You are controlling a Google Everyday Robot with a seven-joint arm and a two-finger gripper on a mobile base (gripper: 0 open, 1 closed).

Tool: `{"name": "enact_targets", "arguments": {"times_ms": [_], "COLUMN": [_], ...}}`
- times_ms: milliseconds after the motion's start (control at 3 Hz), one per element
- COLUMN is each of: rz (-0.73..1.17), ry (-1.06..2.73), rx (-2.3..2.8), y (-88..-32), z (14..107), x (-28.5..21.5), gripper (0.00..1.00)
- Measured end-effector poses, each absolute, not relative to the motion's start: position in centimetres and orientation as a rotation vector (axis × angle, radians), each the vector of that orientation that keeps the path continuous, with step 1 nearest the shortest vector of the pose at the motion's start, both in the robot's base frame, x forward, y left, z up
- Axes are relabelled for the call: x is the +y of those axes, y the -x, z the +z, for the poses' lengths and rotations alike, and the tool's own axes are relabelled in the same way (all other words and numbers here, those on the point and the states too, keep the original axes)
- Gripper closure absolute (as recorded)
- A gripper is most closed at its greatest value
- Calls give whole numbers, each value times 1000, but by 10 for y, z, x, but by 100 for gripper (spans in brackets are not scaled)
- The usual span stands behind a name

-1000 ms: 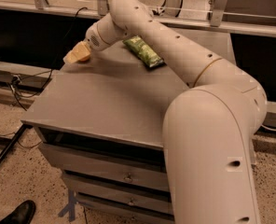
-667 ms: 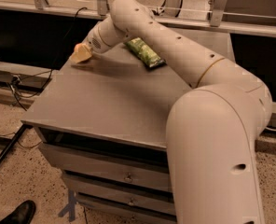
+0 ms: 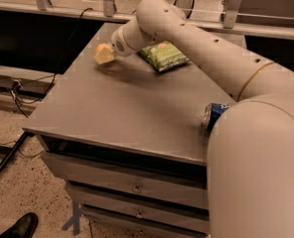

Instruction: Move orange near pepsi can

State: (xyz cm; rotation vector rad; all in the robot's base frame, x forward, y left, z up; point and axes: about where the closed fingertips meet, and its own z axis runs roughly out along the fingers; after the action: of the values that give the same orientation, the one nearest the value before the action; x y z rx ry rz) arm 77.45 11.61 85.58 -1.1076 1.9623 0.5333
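My gripper (image 3: 104, 54) is at the far left part of the grey table (image 3: 122, 108), low over its surface, at the end of my white arm reaching across from the right. Its tip shows as a pale yellow-orange shape. I cannot make out the orange as a separate thing there. The pepsi can (image 3: 214, 116), blue with a silver end, lies on its side near the table's front right edge, partly hidden behind my arm. The can is far from the gripper, across the table.
A green crinkled chip bag (image 3: 163, 56) lies at the back of the table, just right of the gripper. Drawers (image 3: 132, 182) are below the tabletop. A metal rail (image 3: 62, 10) runs behind the table. Cables (image 3: 18, 83) and a black shoe (image 3: 20, 226) are on the floor at the left.
The bulk of my arm has shifted to the right, and the pepsi can now shows beside it. The gripper stays low at the far left of the table.
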Motion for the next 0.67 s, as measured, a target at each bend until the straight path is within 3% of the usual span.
{"name": "enact_targets", "arguments": {"times_ms": [333,667], "rz": [499,493], "ry": [1052,1003], "rx": [1982,2014], "y": [-752,-723], "z": [870,878], "x": [56,-9], "gripper": [100,100]}}
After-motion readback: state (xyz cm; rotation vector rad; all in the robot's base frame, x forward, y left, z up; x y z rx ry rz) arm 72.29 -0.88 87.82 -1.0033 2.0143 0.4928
